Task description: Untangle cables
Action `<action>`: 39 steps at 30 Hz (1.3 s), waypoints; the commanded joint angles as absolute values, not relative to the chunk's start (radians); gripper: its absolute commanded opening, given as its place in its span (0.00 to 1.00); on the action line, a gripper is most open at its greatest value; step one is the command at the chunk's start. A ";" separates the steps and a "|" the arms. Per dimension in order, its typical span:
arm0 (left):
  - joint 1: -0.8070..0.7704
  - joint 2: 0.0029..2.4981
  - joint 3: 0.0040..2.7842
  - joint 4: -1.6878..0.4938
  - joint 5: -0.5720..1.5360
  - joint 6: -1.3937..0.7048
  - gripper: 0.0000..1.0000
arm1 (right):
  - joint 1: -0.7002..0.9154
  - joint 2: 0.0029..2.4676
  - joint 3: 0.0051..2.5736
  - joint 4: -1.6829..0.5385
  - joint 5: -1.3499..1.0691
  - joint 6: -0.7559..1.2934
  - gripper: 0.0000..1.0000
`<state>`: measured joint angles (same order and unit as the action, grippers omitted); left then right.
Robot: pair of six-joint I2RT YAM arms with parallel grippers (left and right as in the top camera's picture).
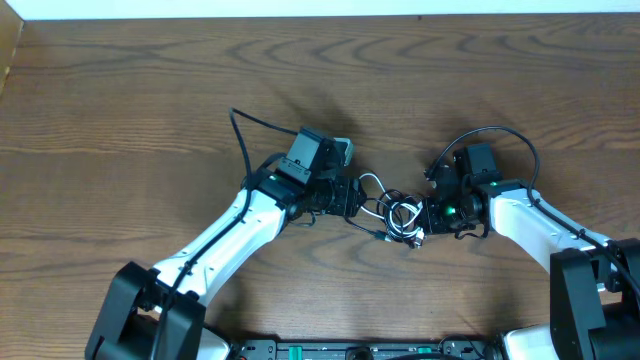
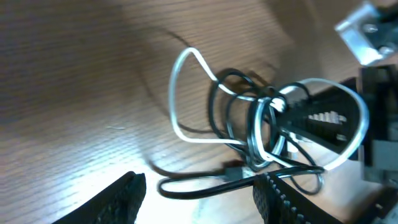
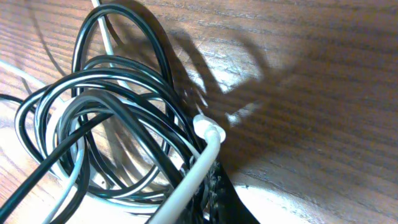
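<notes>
Knot of white cable (image 2: 180,130) & black cable (image 2: 186,185) sits on the table (image 1: 150,100) btwn the arms; left gripper (image 2: 199,183) is part open above the table w/ the black plug end lying by the coils, right gripper (image 1: 426,216) is buried in the coils, clamped or not I can't tell. Imo left should close low on that free end & draw it out slowly so loops loosen, not cinch. Left wrist cam shows that end & the white loop; right wrist only packed coils.

The brown wooden table (image 1: 120,90) carries a white cable (image 2: 173,99) and a black cable (image 2: 193,184), tangled together.
</notes>
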<state>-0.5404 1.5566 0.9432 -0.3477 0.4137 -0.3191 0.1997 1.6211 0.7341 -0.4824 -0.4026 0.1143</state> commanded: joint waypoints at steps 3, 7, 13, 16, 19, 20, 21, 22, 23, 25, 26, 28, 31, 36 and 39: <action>-0.545 1.598 0.945 -0.295 0.214 -0.327 0.61 | 0.197 1.636 0.722 -0.490 -0.350 0.119 0.01; -0.547 1.645 0.945 -0.199 0.233 -0.327 0.62 | 0.197 1.636 0.722 -0.490 -0.350 0.119 0.01; -0.548 1.753 0.945 -0.142 0.369 -0.327 0.58 | 0.197 1.636 0.722 -0.491 -0.350 0.119 0.01; -0.548 1.797 0.945 -0.139 0.461 -0.327 0.53 | 0.197 1.636 0.722 -0.490 -0.350 0.119 0.01; -0.549 1.827 0.945 -0.140 0.474 -0.327 0.53 | 0.197 1.636 0.722 -0.490 -0.350 0.119 0.01; -0.549 1.832 0.945 -0.140 0.473 -0.327 0.52 | 0.197 1.636 0.722 -0.490 -0.350 0.119 0.01; -0.549 1.835 0.945 -0.139 0.465 -0.327 0.47 | 0.197 1.636 0.722 -0.490 -0.350 0.119 0.01; -0.549 1.835 0.945 -0.140 0.453 -0.326 0.34 | 0.197 1.636 0.722 -0.490 -0.350 0.119 0.01; -0.545 1.834 0.946 -0.139 0.444 -0.316 0.25 | 0.197 1.636 0.722 -0.491 -0.350 0.119 0.01; -0.534 1.831 0.946 -0.141 0.426 -0.308 0.10 | 0.197 1.636 0.722 -0.494 -0.350 0.119 0.01; -0.526 1.829 0.946 -0.144 0.417 -0.308 0.08 | 0.197 1.636 0.722 -0.495 -0.350 0.119 0.01; -0.501 1.816 0.946 -0.154 0.406 -0.308 0.08 | 0.197 1.636 0.722 -0.498 -0.350 0.119 0.01; -0.451 1.779 0.946 -0.175 0.407 -0.304 0.07 | 0.197 1.636 0.722 -0.499 -0.349 0.119 0.01; -0.335 1.604 0.946 -0.216 0.408 -0.282 0.07 | 0.197 1.636 0.722 -0.502 -0.319 0.119 0.01; -0.298 1.478 0.946 -0.221 0.408 -0.282 0.08 | 0.197 1.636 0.722 -0.501 -0.320 0.119 0.01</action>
